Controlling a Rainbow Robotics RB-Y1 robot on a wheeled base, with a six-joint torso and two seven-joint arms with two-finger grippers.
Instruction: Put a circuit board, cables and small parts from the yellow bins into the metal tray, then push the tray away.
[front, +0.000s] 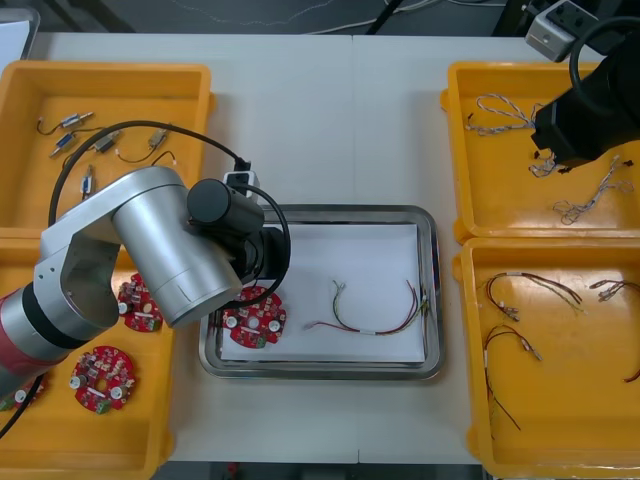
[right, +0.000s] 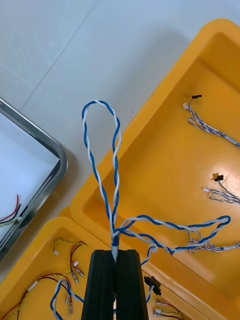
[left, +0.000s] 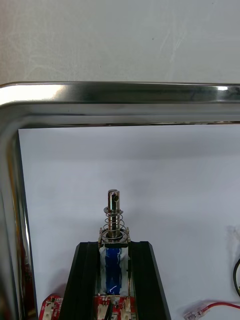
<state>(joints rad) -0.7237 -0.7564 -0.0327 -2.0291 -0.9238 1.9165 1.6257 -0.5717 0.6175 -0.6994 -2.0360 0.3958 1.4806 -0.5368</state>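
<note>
My left gripper (left: 114, 250) is shut on a small metal part (left: 114, 215) with a blue body, a spring and a pin. It holds the part just above the white inside of the metal tray (left: 120, 95), near a corner. A round red circuit board (front: 255, 318) lies in the tray under my left arm (front: 160, 250), and a red and yellow cable (front: 375, 310) lies further right. My right gripper (right: 115, 257) is shut on a twisted blue and white cable (right: 102, 150), which hangs in loops over the far right yellow bin (front: 500, 205).
The far left bin (front: 190, 80) holds several small metal parts (front: 100, 140). More circuit boards (front: 100, 378) lie in the near left bin. The near right bin (front: 480, 400) holds thin cables (front: 530, 290). Other twisted cables (front: 500, 112) lie in the far right bin.
</note>
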